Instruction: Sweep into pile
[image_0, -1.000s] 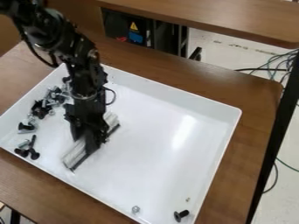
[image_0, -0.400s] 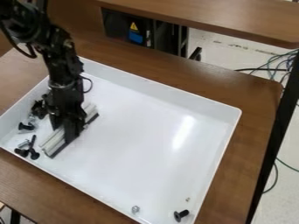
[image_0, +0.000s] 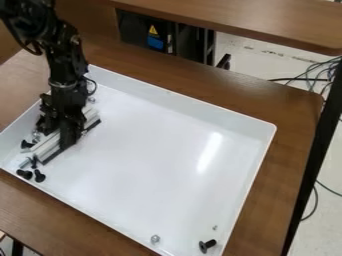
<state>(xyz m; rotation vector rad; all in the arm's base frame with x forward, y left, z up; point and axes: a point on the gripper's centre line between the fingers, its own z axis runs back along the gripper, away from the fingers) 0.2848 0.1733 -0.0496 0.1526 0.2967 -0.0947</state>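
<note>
Probably the likeliest trouble is parts slipping round the ends of the sweeper (image_0: 48, 148), which the gripper (image_0: 62, 138) is clamped on, at the left side of the white tray (image_0: 200, 109). Two black screws (image_0: 39, 176) sit just off its near end, toward the tray's near left corner, so a push straight at the left wall could pass them by. At the far end a small silver bit (image_0: 91, 100) lies near the wall and could be missed the same way.

The rest of the hardware (image_0: 27, 144) lies between the sweeper and that wall. Pressing on too far might wedge a screw there, twist the sweeper in the gripper, or shove the tray across the worktop (image_0: 284, 165). If the edge rides up on a screw head, small pieces could escape beneath it.

Well apart, near the tray's near right part, are a metal nut (image_0: 155, 239), a tiny bit (image_0: 215, 228) and a black screw (image_0: 208, 245). They would stay out of the pile unless a separate sweep fetches them, and the nut may roll.

As for labels, a dark box (image_0: 133, 29) behind carries a yellow warning triangle (image_0: 153, 31) above a blue patch (image_0: 155, 43); no words can be made out.
</note>
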